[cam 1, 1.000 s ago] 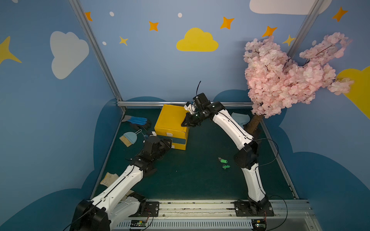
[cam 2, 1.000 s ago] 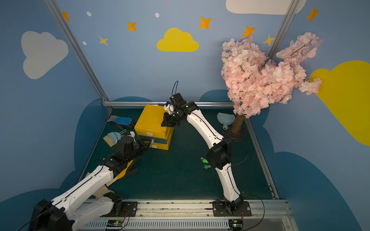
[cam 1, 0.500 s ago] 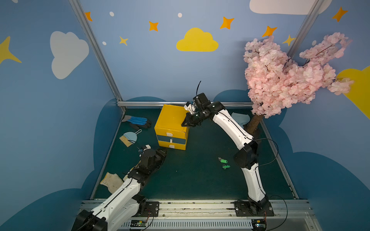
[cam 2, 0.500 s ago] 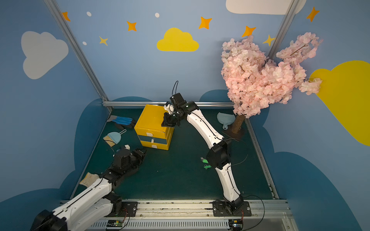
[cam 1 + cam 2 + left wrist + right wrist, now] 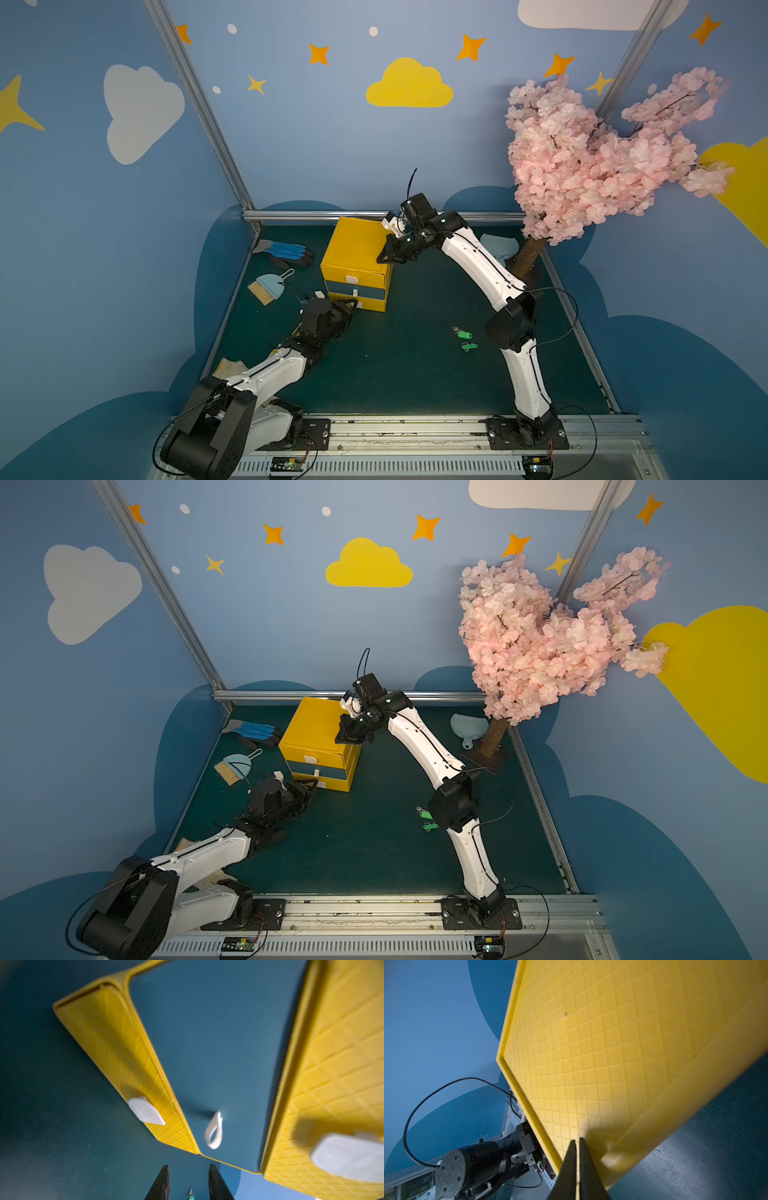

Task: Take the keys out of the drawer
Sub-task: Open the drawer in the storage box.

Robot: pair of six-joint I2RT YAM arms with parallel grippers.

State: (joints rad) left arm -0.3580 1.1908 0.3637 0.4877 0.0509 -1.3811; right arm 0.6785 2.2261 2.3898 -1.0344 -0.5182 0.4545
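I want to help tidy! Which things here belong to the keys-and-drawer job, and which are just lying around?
For the job: yellow drawer box, green-tagged keys.
Just lying about: blue glove, little brush, dustpan, pink blossom tree.

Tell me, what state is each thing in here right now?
Yellow cabinet, all three drawers look shut.
Keys, two green-tagged ones lying loose on the mat, outside the cabinet.
Left tool, open, empty, facing the drawer fronts.
Right tool, shut, empty, tips at the cabinet's top edge.
Brush, lying flat on the mat.
Glove, lying flat on the mat.
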